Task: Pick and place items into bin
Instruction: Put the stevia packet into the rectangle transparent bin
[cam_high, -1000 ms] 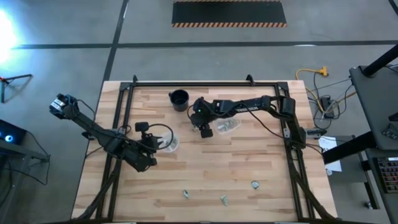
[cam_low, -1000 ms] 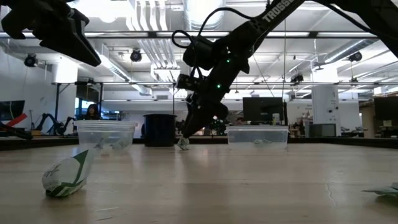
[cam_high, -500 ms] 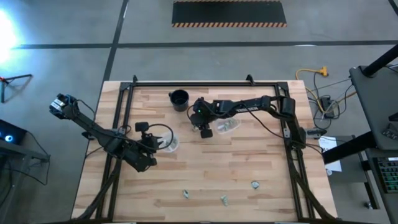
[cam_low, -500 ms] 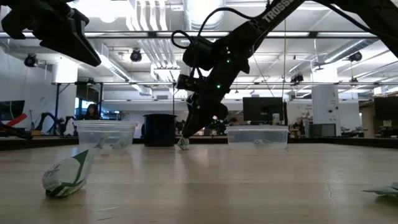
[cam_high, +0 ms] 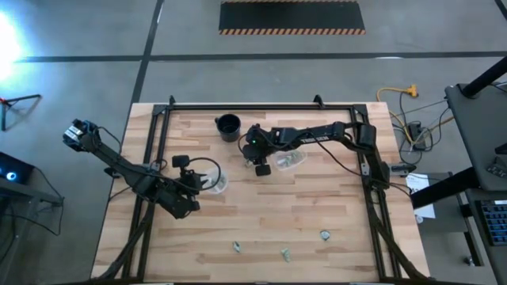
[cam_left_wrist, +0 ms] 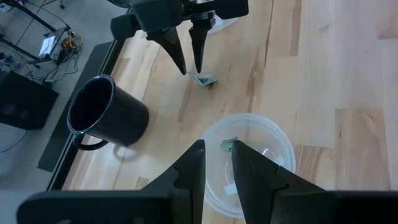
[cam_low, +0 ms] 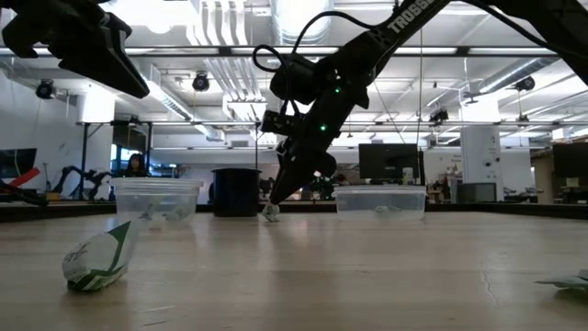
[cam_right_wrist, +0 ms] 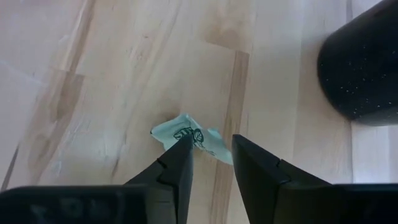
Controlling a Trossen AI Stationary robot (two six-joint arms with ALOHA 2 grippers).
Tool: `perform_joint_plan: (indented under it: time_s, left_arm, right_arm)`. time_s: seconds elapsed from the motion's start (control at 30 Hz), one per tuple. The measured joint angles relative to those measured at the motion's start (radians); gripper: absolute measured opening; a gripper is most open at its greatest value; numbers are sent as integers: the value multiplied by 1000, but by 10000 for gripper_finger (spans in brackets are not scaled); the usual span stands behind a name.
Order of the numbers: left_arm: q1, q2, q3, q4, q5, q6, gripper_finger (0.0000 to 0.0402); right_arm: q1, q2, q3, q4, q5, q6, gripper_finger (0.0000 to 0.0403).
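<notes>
A tiny pale green piece [cam_right_wrist: 189, 135] lies flat on the wood between the two clear cups, left [cam_high: 215, 183] and right [cam_high: 290, 159]. My right gripper [cam_right_wrist: 210, 139] is open and points down just above the piece [cam_low: 271, 213], one finger to each side, touching nothing. My left gripper [cam_left_wrist: 217, 147] hovers above the left clear cup [cam_left_wrist: 277, 140], fingers a little apart. A green piece [cam_left_wrist: 227, 145] shows between its tips; whether it touches them or lies in the cup cannot be told. Both cups hold several pieces.
A black cup [cam_high: 228, 127] stands near the far edge, close to the right gripper. Three more pieces [cam_high: 236, 247], [cam_high: 285, 254], [cam_high: 325, 235] lie near the table's near edge. Bare wood stretches between them and the cups. A metal frame borders the table.
</notes>
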Motion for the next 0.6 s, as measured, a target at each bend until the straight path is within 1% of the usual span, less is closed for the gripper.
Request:
perform_joint_plan:
  time_s: [0.37,0.6]
  left_arm:
    - [0,0,0,0,0,0,63]
    - [0,0,0,0,0,0,63]
  right_arm:
    - [0,0,-2,4,-1,0,89]
    - [1,1,-1,24,-1,15,106]
